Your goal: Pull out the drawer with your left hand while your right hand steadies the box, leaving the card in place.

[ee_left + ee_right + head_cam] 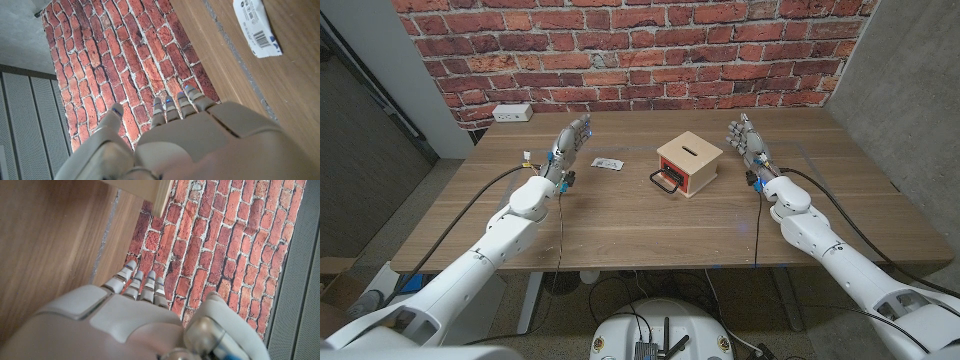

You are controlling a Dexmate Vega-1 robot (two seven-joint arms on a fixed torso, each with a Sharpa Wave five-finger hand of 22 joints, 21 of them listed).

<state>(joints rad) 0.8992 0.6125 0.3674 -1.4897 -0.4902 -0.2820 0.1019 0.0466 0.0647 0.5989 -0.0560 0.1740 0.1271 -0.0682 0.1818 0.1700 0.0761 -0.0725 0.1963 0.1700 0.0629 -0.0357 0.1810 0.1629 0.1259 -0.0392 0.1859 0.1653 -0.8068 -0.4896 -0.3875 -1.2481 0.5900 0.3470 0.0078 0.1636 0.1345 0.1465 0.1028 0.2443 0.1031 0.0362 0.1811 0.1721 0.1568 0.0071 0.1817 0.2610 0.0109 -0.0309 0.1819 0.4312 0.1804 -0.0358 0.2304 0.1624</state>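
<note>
- The wooden box (689, 163) sits near the middle of the wooden table (620, 225), slightly toward the robot's right, turned at an angle with one corner toward the robot.
- Its top has a narrow slot (694, 152).
- The drawer (672, 178) is in the box's face that points toward the left arm. It has a red front and a black handle (663, 181), and looks pushed in.
- The left hand (568, 148) is raised over the table to the left of the box, well apart from it, holding nothing. Its fingers (186, 101) are extended and close together, the thumb set off to the side.
- The right hand (749, 146) is on the other side of the box, near it but not touching, also holding nothing. Its fingers (134, 282) are straight and side by side, thumb apart.
- In the right wrist view a corner of the box (150, 192) shows beyond the fingertips, with brick wall visible between them.
- A small white packet (607, 163) with a printed barcode lies flat on the table between the left hand and the box, touching neither.
- A brick wall (630, 50) stands behind the table, and a white power strip (512, 112) lies at the far left corner.
</note>
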